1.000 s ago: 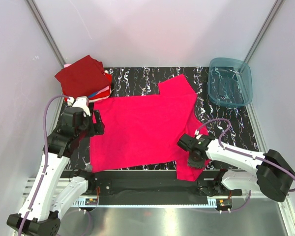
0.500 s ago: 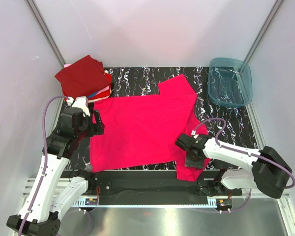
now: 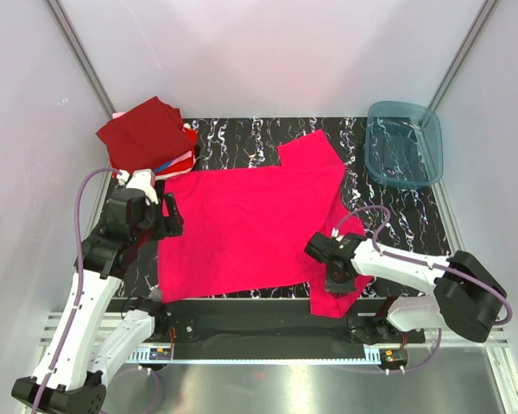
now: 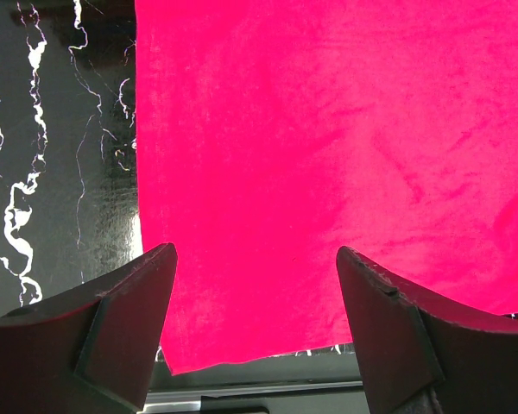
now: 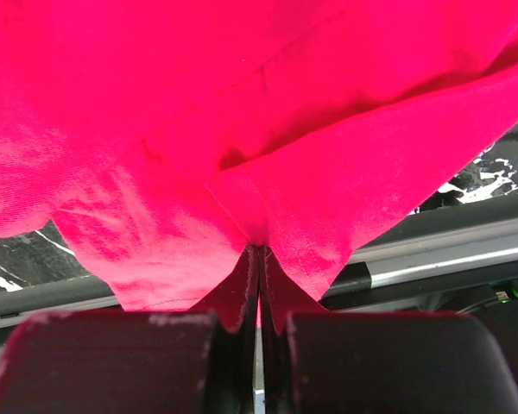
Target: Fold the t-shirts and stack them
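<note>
The magenta t-shirt (image 3: 242, 216) lies flat on the black marbled table (image 3: 233, 138), long axis left to right, with its near-right sleeve pinched in the closed jaws of the right gripper (image 5: 259, 259), while the left gripper (image 4: 255, 267) hovers, jaws spread, over the shirt's left edge.

I see one pink t-shirt (image 3: 242, 233) spread open and mostly flat across the counter (image 3: 242, 134). It is bright magenta, plain and short-sleeved. One sleeve points toward the far right, and its left edge runs straight down the counter's left part. At the near-right corner the cloth is rumpled and doubled over itself (a stitched hem shows in the right wrist view), and the right gripper (image 5: 259, 259) is clamped on that bit. At the far-left corner sits a stack (image 3: 160, 153) of folded t-shirts: a dark maroon one (image 3: 142, 131) on top, a red one (image 3: 188, 141) under it, and white and blue edges peeking out below.
</note>
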